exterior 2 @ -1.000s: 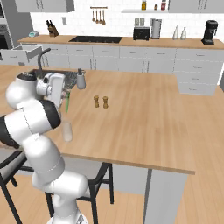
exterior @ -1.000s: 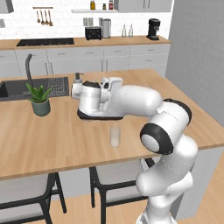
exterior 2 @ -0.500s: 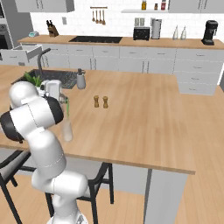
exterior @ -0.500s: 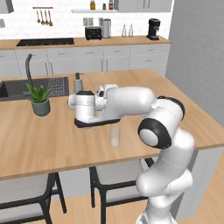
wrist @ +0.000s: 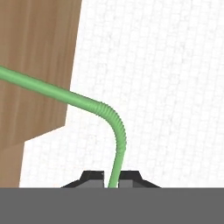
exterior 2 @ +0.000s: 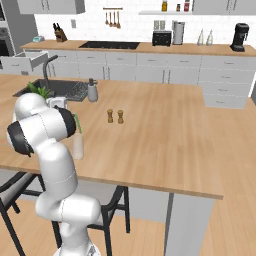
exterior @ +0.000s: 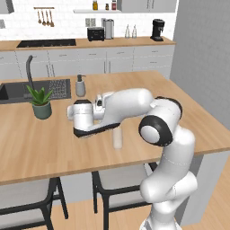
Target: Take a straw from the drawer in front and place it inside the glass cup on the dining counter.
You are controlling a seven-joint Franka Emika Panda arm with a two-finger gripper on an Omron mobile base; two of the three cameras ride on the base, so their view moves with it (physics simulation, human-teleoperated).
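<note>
Behind the hand, white tiled wall and a slab of brown wood made up the backdrop of the hand view, which told me the gripper (wrist: 113,178) was aimed sideways across the kitchen rather than down at the counter. I had the two dark fingers (wrist: 94,177) clamped together on the straw (wrist: 114,118), pinching its short leg right at the tips. Holding it by that end left the long leg free beyond the ribbed bend, and that leg ran off to the left of the frame, so I judged it to be the end meant for the cup.

From the right base view I could see a sliver of the green straw beside the arm's elbow, just above the glass cup (exterior 2: 78,146). In the left base view the wrist hung low over the dining counter (exterior: 54,148), with the cup (exterior: 117,139) standing close beside the hand, near the counter's front edge. I could not tell from either side whether the straw's free end was over the rim.

Farther back the drawer (exterior 2: 22,62) stood pulled out from the rear cabinets, well apart from us. I judged the fetching done and the drop into the glass not yet made; the hand would need no tipping, as the long leg already pointed downward.
</note>
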